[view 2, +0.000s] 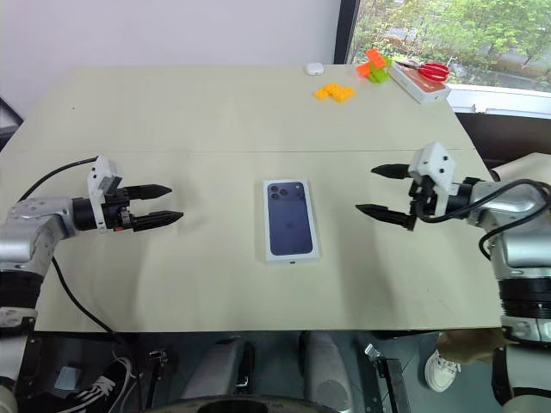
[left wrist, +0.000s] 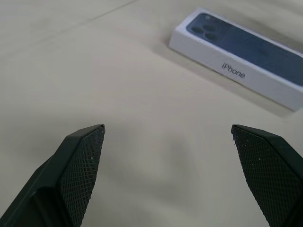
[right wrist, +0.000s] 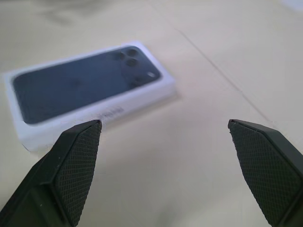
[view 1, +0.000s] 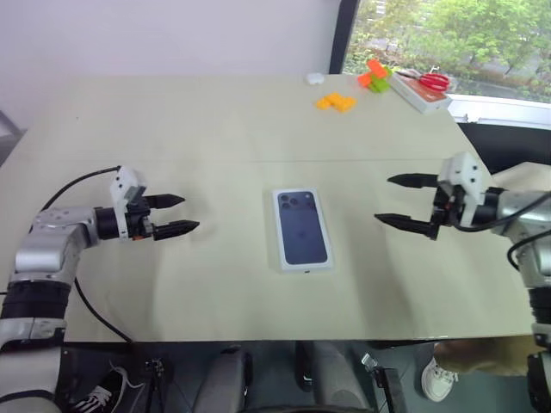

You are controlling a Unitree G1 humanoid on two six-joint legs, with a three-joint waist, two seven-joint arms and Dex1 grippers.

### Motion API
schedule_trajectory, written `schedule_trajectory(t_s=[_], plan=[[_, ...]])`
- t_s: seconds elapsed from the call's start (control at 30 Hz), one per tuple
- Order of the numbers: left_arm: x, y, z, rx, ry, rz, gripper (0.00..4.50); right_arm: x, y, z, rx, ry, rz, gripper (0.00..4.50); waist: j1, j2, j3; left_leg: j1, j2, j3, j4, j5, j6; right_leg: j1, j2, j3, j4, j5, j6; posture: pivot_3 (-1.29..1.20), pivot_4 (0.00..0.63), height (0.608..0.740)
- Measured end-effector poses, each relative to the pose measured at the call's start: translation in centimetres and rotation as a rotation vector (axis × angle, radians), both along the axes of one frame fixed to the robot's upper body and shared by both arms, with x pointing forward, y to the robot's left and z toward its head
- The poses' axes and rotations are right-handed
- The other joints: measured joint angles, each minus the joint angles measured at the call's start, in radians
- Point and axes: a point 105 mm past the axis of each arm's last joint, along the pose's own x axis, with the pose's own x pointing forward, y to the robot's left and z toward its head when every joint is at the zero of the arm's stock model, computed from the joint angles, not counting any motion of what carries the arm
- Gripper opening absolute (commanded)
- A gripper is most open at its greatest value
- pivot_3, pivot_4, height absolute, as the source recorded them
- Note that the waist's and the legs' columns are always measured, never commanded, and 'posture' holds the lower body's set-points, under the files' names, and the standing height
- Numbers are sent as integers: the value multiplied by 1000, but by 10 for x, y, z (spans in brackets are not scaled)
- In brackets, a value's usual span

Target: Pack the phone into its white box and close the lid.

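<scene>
At table (view 1: 215, 120) centre: closed white box, lid (view 1: 302, 229) on top, lying flat, long axis running 12-to-6 o'clock. Left gripper (view 1: 176, 214) at box's 9 o'clock, well apart, fingers spread wide, holding nothing, tips aimed toward box. Right gripper (view 1: 398, 200) at box's 3 o'clock, well apart, fingers spread wide, empty, tips aimed toward box. Lid top printed with dark blue phone back, camera cluster at far-left corner; side wall white with grey lettering.

You see a broad beige table (view 1: 215, 129) under even daylight, a plain pale wall (view 1: 172, 34) behind it, and a window (view 1: 448, 39) onto green trees.
</scene>
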Motion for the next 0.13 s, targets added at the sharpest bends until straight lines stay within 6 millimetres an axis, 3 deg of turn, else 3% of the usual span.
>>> schedule_trajectory(t_s=[0.13], plan=[[-3,2,7,15,-38,10,4500,-5,-7,-6,-5,28,-8,4481,-1,0,0,0,0,0,0,0,0,0,0,0,0,0,0,0,150,740]])
